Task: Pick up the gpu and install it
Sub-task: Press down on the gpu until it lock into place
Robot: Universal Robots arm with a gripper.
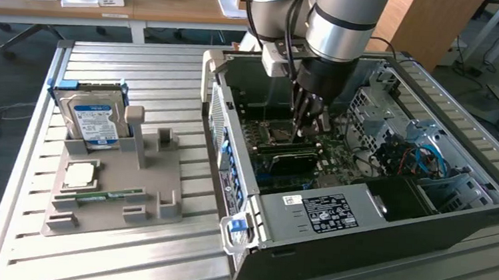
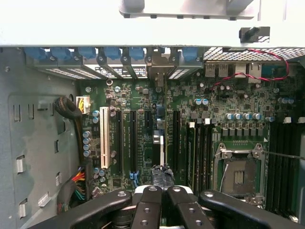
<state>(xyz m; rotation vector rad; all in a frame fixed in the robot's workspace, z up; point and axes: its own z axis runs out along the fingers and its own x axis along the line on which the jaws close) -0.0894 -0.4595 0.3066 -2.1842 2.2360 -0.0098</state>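
Observation:
In the exterior view my gripper (image 1: 307,138) reaches straight down into the open computer case (image 1: 228,178), over the motherboard (image 1: 337,163). It is shut on the gpu (image 1: 291,158), a dark card standing on edge among the expansion slots. The wrist view looks down past my black fingers (image 2: 147,205), which are closed together. Below them the gpu (image 2: 159,143) shows edge-on as a thin strip between two long black slots (image 2: 132,140). Its metal end bracket (image 2: 157,76) lies against the case's rear slot openings. Whether the card sits fully in the slot I cannot tell.
A white slot (image 2: 104,136) and memory slots (image 2: 202,152) flank the card, with the empty CPU socket (image 2: 238,176) beyond. The power supply (image 1: 337,210) fills the case's near end. A grey holder (image 1: 110,209) in the exterior view's left carries a hard drive (image 1: 95,118), a processor (image 1: 80,175) and a memory stick (image 1: 107,195).

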